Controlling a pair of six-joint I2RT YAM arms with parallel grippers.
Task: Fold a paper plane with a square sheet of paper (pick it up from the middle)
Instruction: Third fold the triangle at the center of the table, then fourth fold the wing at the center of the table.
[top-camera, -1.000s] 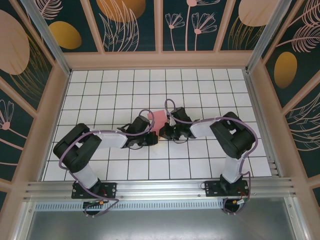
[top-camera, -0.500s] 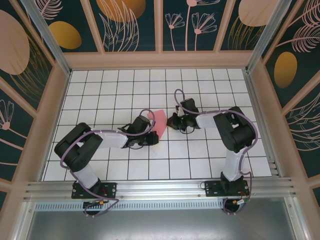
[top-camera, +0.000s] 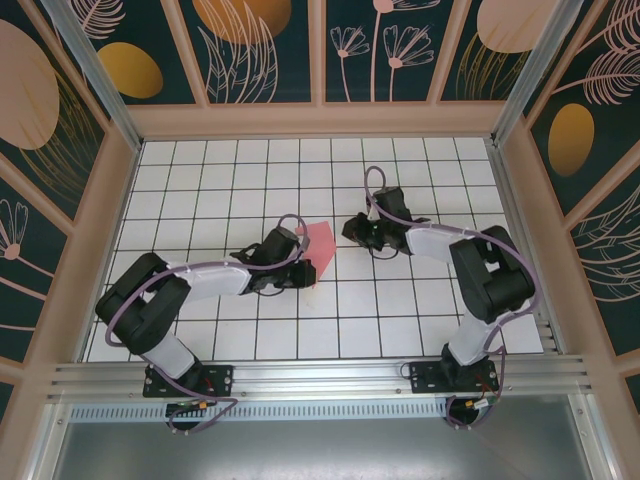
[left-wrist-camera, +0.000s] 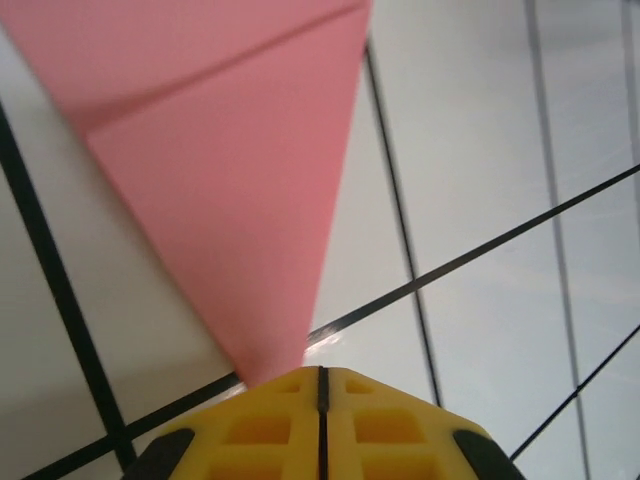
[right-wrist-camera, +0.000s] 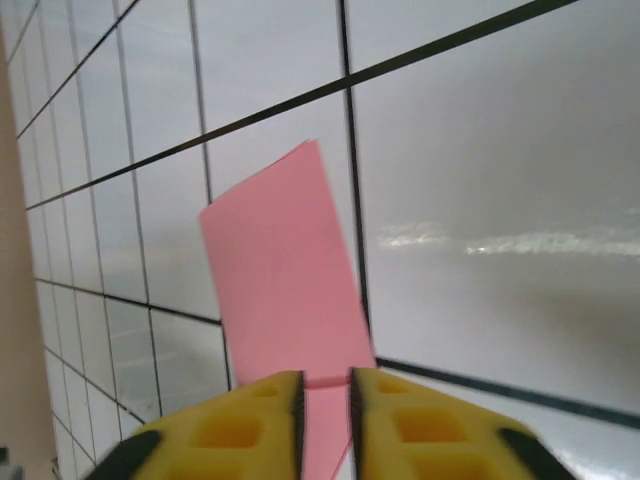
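White tiled worktop (top-camera: 200, 180) carries folded pink paper (top-camera: 322, 245); your left tool (left-wrist-camera: 320, 375) is closed at its tip (grip unclear), right tool (right-wrist-camera: 325, 378) slightly parted.

left gripper (left-wrist-camera: 320, 374) shut, right gripper (right-wrist-camera: 325, 380) seemingly ajar

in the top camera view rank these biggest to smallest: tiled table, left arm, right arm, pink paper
1. tiled table, by far the largest.
2. left arm and right arm: they look about alike, so no ranking between them.
3. pink paper, clearly the smallest.
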